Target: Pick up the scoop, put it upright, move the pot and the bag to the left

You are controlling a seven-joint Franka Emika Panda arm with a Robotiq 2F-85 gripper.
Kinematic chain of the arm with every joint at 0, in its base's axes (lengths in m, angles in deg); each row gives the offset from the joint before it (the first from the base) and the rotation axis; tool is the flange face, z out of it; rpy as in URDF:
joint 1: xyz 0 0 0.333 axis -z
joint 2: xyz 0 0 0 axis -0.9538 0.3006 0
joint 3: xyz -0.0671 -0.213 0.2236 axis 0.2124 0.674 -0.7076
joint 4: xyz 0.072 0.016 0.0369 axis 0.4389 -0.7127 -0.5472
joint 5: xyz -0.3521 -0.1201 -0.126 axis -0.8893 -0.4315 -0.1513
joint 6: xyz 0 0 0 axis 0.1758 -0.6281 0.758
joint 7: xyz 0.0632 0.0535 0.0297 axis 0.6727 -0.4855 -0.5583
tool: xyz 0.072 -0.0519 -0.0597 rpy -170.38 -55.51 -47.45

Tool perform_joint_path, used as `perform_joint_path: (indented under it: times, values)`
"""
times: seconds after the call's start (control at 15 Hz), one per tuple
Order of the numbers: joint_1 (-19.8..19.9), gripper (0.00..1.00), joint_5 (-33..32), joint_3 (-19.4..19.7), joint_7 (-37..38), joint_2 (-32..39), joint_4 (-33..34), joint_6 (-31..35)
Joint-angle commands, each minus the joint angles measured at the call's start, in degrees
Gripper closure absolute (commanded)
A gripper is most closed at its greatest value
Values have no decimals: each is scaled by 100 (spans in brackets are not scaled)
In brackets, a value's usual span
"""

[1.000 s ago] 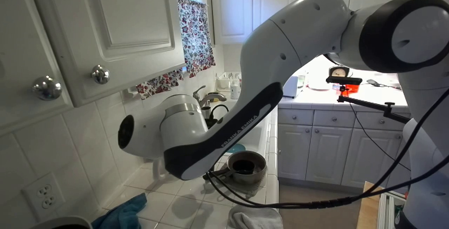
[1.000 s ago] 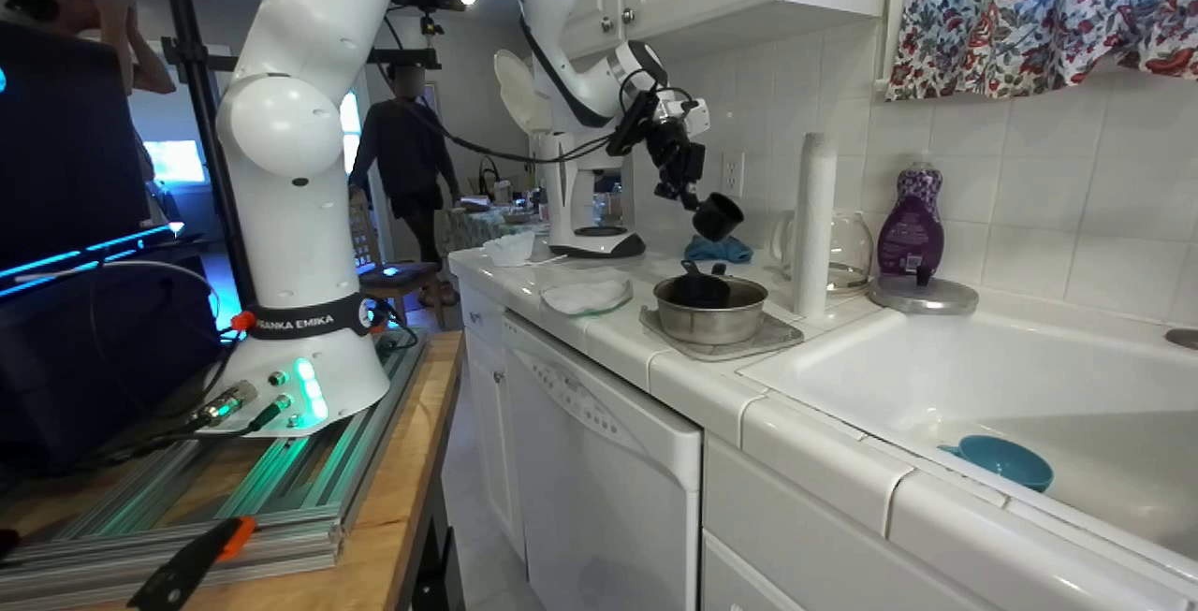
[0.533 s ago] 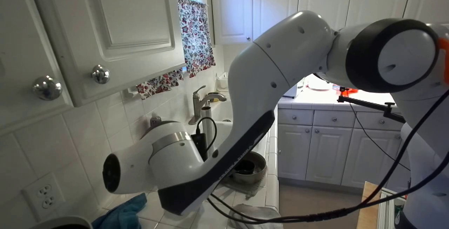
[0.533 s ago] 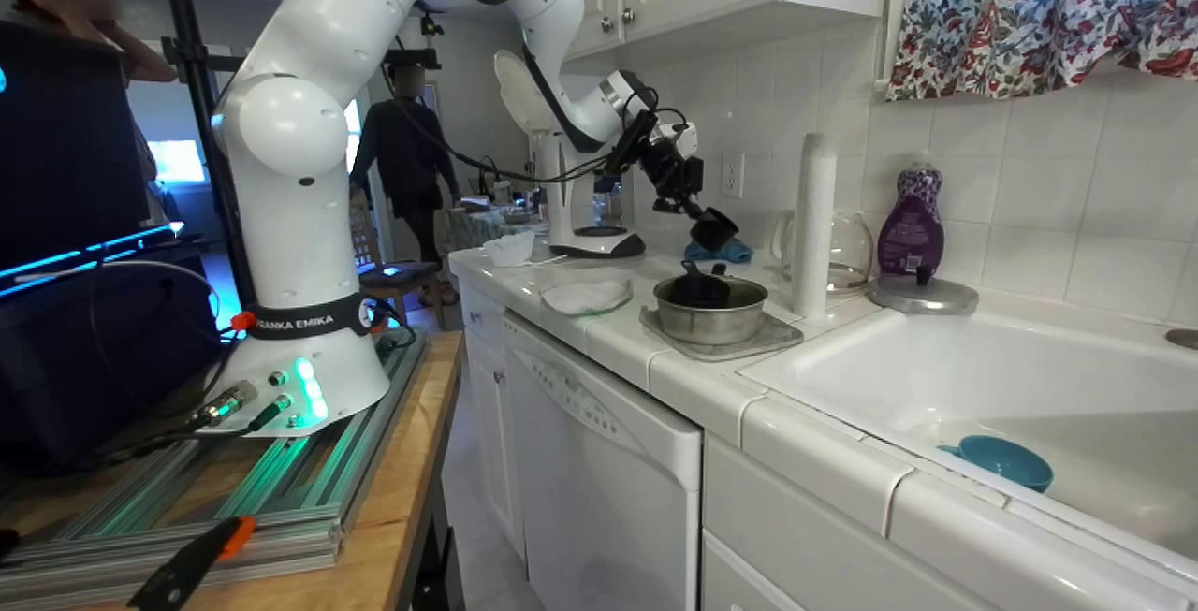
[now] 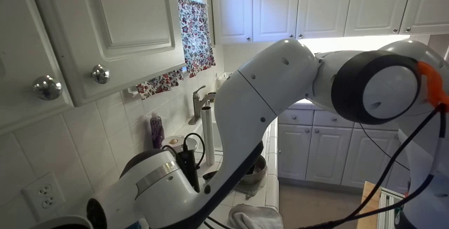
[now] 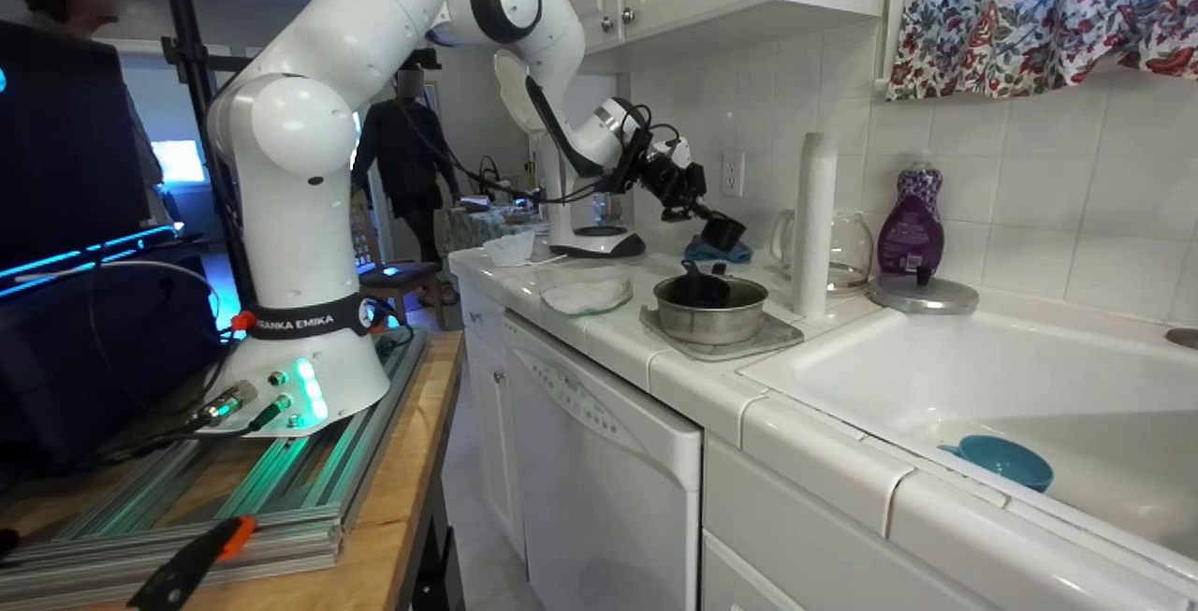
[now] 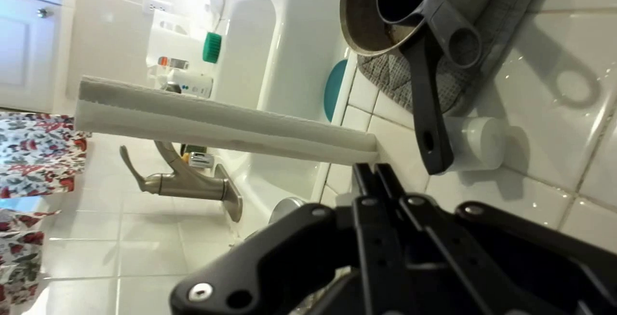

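Observation:
My gripper (image 6: 697,207) is shut on a black scoop (image 6: 723,232), held tilted above the counter, behind the pot in an exterior view. In the wrist view my gripper's fingertips (image 7: 376,172) are close together; the held scoop hardly shows there. The round metal pot (image 6: 711,323) sits on a grey pad; it also shows in the wrist view (image 7: 356,20), with its black handle toward my fingers. Another black cup with a short holed handle (image 7: 446,23) rests in it. A crumpled whitish thing (image 6: 588,296), perhaps the bag, lies on the counter; I cannot tell whether it is cloth.
A tall white roll (image 6: 814,227) stands between the pot and a glass carafe (image 6: 850,255). A purple bottle (image 6: 911,223) and a lid (image 6: 922,296) are by the sink (image 6: 842,368). A blue cloth (image 6: 719,250) and white coffee maker (image 6: 562,199) stand behind. Upper cabinets (image 5: 108,18) overhang.
The arm has lowered, its wrist moving down and toward the wall and outlet. The held scoop has moved slightly lower and changed its tilt. The pot and the things on the counter have not moved.

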Motion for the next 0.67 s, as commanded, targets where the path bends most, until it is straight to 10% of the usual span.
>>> perform_joint_path:
  times: [0.0,0.6]
  values:
    - [-216,99,-371,109,369,398,526,-294]
    - [-69,99,-112,125,1307,460,453,-567]
